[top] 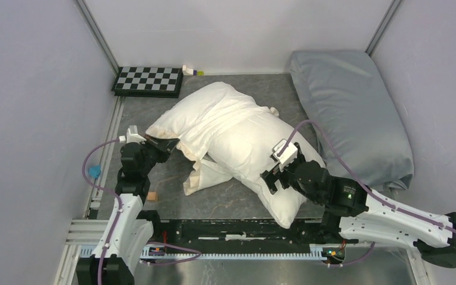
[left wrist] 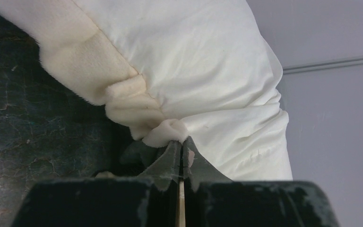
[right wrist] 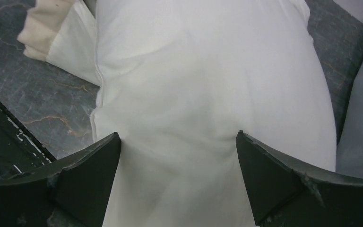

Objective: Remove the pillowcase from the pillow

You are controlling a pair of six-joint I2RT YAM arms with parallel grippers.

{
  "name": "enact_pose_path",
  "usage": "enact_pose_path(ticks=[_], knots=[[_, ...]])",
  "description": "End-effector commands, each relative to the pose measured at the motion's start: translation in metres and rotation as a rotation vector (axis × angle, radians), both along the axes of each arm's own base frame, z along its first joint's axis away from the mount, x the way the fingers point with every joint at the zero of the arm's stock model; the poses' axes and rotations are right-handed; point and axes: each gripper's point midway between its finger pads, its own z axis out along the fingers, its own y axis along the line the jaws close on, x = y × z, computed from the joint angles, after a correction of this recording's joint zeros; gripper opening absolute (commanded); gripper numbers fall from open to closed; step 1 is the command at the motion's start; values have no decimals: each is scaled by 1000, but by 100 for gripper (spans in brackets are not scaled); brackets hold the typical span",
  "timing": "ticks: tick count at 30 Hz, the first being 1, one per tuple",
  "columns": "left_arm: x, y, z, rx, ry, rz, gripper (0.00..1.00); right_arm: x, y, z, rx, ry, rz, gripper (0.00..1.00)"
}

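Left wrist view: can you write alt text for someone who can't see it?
The left gripper, jaws shut, pinches a bunched fold of the cream pillowcase border, with the cover's white cloth bulging above. A dark marbled table lies left, a grey wall right.

We count two pillows: one white pillow [top: 285, 205] and one blue-grey pillow [top: 350, 113]. There is one cream pillowcase [top: 202, 119]. On the one table [top: 225, 196] stand two arms, the left arm [top: 124, 219] and the right arm [top: 386, 208], each with one gripper: the left gripper [left wrist: 182, 142] and the right gripper [right wrist: 178, 137]. We see one checkerboard [top: 148, 80], one small pale object [top: 190, 70] beside it (perhaps two pieces, too small to tell), one tan block [top: 152, 196] and one teal bit [top: 95, 171].
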Motion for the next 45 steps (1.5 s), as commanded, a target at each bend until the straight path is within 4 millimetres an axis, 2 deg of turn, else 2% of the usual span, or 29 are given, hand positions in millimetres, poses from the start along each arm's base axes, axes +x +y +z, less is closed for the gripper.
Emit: enact_pose_path(ticks=[1, 5, 7, 9, 13, 14, 16, 17, 18, 19, 20, 21, 24, 26, 28, 30, 33, 38, 45], knots=[[4, -4, 51, 40, -162, -46, 2, 6, 29, 72, 89, -128, 107, 98], [2, -5, 55, 39, -162, -57, 2, 20, 36, 99, 47, -181, 73, 98], [1, -6, 54, 38, -157, -60, 2, 28, 41, 104, 27, -191, 47, 98], [0, -6, 56, 39, -157, -63, 2, 37, 49, 100, -11, -190, 26, 98], [-2, -1, 58, 85, -142, -48, 3, 50, 72, 78, -77, -170, 12, 98], [-3, 3, 54, 116, -107, -33, 3, 53, 76, 73, -86, -167, 8, 98], [-4, 12, 54, 173, -78, -3, 8, 61, 82, 60, -108, -150, -6, 98], [-4, 16, 58, 196, -77, 16, 12, 64, 85, 52, -120, -138, -10, 98], [-5, 20, 58, 215, -64, 29, 22, 70, 85, 41, -133, -120, -20, 98], [-6, 22, 61, 231, -62, 37, 37, 74, 85, 31, -141, -98, -29, 98], [-6, 22, 65, 240, -69, 33, 55, 76, 84, 19, -153, -75, -33, 98], [-7, 20, 68, 250, -75, 16, 67, 79, 82, 9, -156, -53, -40, 98], [-9, 9, 82, 278, -85, -66, 78, 78, 74, -23, -181, 10, -57, 97], [-9, 0, 93, 331, -109, -128, 83, 69, 72, -32, -155, 25, -31, 90], [-11, -17, 108, 409, -138, -188, 84, 58, 72, -38, -98, 33, 21, 76], [-11, -31, 113, 520, -137, -211, 86, 49, 76, -33, -8, 22, 66, 64], [-16, -65, 124, 679, -155, -287, 88, 38, 80, -29, 53, 32, 115, 41], [-5, -102, 113, 837, -94, -433, 88, 29, 82, -30, 58, 60, 155, 0], [-1, -144, 95, 886, -83, -554, 88, 20, 80, -24, 95, 62, 191, 0]])
